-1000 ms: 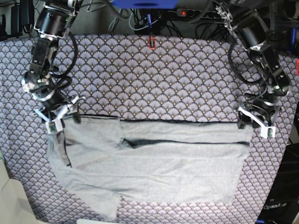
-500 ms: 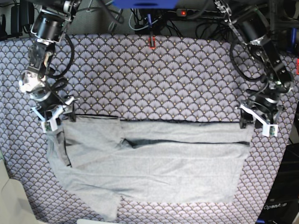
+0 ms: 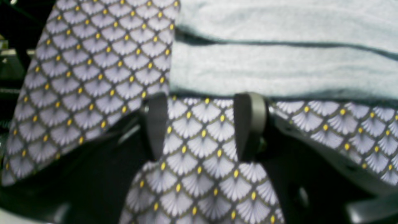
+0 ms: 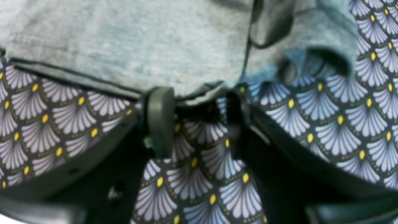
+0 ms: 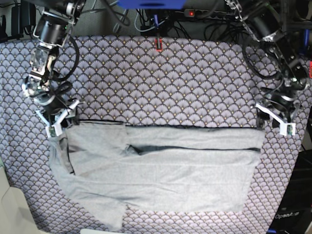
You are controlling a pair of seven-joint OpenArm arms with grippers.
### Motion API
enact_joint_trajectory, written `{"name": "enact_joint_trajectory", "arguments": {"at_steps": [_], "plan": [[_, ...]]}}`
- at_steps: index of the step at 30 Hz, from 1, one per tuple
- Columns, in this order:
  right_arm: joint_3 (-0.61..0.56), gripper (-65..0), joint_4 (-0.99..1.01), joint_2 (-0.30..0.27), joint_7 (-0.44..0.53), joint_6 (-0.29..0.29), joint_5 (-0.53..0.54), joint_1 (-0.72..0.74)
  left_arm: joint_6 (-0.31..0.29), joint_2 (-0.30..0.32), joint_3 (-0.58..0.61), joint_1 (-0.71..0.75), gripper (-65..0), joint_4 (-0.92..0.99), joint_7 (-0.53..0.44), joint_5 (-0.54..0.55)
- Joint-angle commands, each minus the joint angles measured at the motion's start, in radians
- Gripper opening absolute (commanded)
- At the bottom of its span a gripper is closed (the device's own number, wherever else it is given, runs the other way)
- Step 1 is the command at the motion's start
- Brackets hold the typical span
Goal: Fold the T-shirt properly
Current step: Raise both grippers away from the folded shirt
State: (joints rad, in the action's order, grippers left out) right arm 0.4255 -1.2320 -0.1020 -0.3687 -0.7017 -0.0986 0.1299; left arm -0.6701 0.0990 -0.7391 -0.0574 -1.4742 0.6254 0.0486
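Two arms sit over a table covered by a purple tablecloth [image 5: 161, 87] printed with a fan-scale pattern and small yellow dots; the cloth fills most of the base view and lies flat, no big wrinkles.

Plain light heather-grey short-sleeved T-shirt [image 5: 161, 170] lies spread on the near half of the cloth, partly folded: straight top edge running across, a dark seam line just below it, one sleeve trailing down toward the near left corner of the base view.

Right tool [image 4: 192, 109] sits at the shirt's upper corner on the base view's left. Fingers [image 4: 160, 118] stand moderately apart, tips at the shirt's hem; a bit of grey fabric edge lies between them, but the wrist view is blurred and I cannot tell if it is gripped.

Left tool [image 3: 205, 124] is at the opposite upper corner, just off the shirt edge. Fingers [image 3: 248, 124] are parted about halfway with only tablecloth pattern between them, holding nothing.

Room behind the table: dark, tangled black cables, a power strip with a red light [image 5: 191, 13], a blue object [image 5: 151, 4] at top centre, a small red clip [image 5: 158, 45] at the far table edge.
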Motion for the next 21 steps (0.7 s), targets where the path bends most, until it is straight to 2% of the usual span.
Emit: {"name": "enact_joint_trajectory", "arguments": {"at_steps": [1,7,13,15,21], "plan": [[0.002,-42.8,-0.016,-0.011,0.03,0.004,0.015,0.029,-0.001,0.012,-0.001,-0.015,-31.3,-0.027,-0.026,0.015],[0.002,-43.2,-0.013,-0.009,0.03,0.004,0.015,0.029,-0.001,0.012,-0.001,-0.002,-31.3,-0.049,-0.026,0.015],[0.0,-43.9,0.079,-0.011,0.03,0.004,0.01,0.063,-0.001,0.012,-0.009,0.001,-31.3,-0.049,-0.026,0.014],[0.0,-47.2,0.111,-0.021,0.03,0.004,0.012,0.066,-0.003,0.011,-0.032,0.004,-31.3,-0.049,-0.026,0.015],[0.0,-64.1,0.159,-0.028,0.03,0.004,0.012,0.101,-0.004,0.014,-0.043,0.004,-31.3,-0.049,-0.026,0.015]]}}
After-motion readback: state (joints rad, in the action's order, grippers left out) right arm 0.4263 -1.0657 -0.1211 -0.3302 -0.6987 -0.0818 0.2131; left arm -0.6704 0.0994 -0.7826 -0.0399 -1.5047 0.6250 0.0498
